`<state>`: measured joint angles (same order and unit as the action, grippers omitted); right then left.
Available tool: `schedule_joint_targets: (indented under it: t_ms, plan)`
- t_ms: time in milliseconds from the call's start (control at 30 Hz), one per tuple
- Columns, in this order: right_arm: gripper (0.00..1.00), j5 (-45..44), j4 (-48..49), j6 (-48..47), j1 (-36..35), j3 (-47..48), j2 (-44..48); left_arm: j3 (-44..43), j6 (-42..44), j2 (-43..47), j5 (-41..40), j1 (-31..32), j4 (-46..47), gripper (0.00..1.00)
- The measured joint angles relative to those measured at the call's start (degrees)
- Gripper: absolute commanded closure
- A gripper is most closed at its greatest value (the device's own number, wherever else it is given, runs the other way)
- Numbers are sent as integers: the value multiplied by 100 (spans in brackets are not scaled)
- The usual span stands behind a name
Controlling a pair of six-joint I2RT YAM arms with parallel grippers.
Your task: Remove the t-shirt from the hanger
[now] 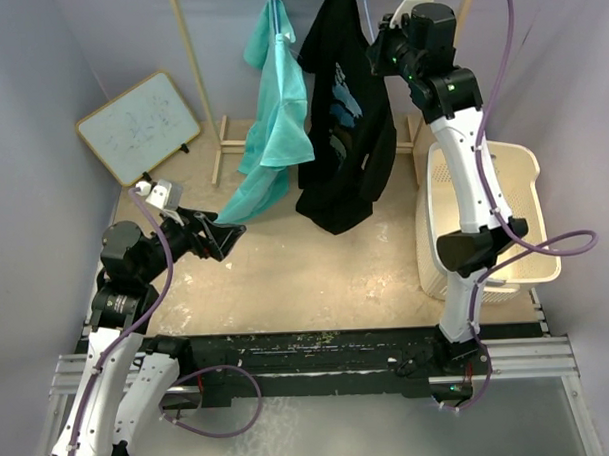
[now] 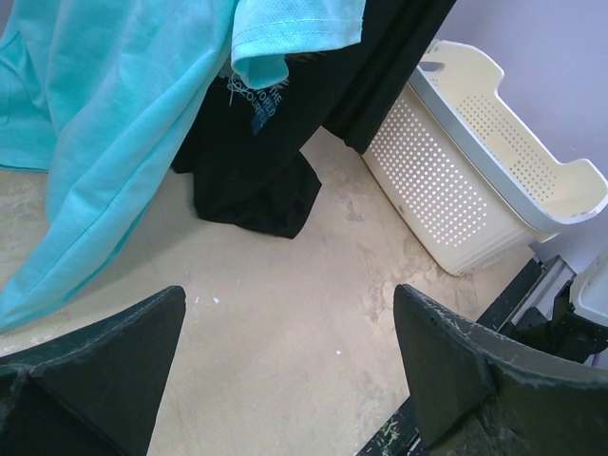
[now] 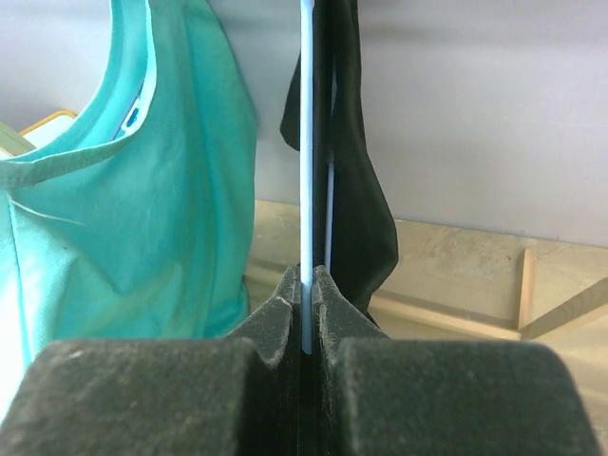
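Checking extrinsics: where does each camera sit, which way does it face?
Top external: above and behind, looking down at teal t-shirt, black t-shirt; left arm, right arm show.
Left wrist: low, facing cream perforated basket; open left fingers show.
Right wrist: high, facing wall; right fingers shut on pale-blue hanger.
Shared: both t-shirts, every view.

Black t-shirt (image 1: 343, 127) hangs, apparently on hanger (image 3: 306, 142).

Left gripper (image 2: 287, 293) wide; right gripper (image 3: 306, 277) closed

A whiteboard (image 1: 139, 127) leans at the back left; a cream basket (image 1: 532, 195) sits right.
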<state>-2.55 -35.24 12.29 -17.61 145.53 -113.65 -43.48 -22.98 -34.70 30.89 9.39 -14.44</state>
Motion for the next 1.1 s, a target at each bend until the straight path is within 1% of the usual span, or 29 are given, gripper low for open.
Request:
schedule_joint_targets:
  t_ms: [233,400,533,600,700,800,933,1100]
  plan:
    - [100,-136,129,-94,0,-319,472,0,-26,61,11,0,20,1]
    - [100,-181,162,-98,0,-463,1104,0,-39,140,157,0,142,1]
    - [100,-44,129,-79,0,-1086,1950,0,24,282,352,0,385,1]
    - [100,114,131,-68,0,-1683,2483,-11,63,328,450,0,514,1]
    - [100,452,52,-50,0,-2686,3327,-214,140,286,645,0,627,0]
    - [100,909,-251,-52,0,-3600,4166,-817,225,81,894,0,713,0]
    - [100,1676,-835,-116,0,-4450,5130,-1770,286,-264,1388,0,1137,0]
    - [100,2975,-1508,-221,0,-5294,6183,-2070,98,-496,2000,0,1862,0]
